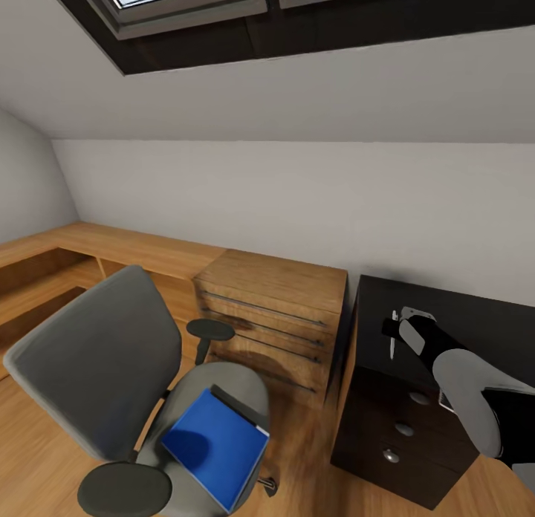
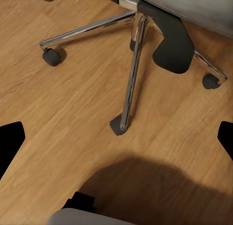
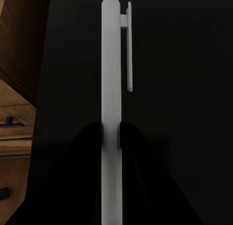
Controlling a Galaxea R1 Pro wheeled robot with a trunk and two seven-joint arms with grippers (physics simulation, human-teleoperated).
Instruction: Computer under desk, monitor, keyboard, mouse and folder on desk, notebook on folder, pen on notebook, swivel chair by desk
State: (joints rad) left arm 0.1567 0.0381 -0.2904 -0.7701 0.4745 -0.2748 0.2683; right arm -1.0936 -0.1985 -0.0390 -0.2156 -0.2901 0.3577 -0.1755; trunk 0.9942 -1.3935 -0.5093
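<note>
Right gripper (image 1: 396, 333) clamped on the pen (image 3: 111, 89) over the desk (image 1: 475, 316), blue folder (image 1: 215, 446) with notebook (image 1: 239, 404) on swivel chair (image 1: 96, 361) seat at left, left gripper's state unclear

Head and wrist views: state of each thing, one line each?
pen: clamped in the right gripper, over the desk
folder: flat on the swivel chair seat
notebook: on the seat, partly under the folder
desk drawers: shut
wooden cabinet: drawers shut
swivel chair: upright, castors on the floor
</note>
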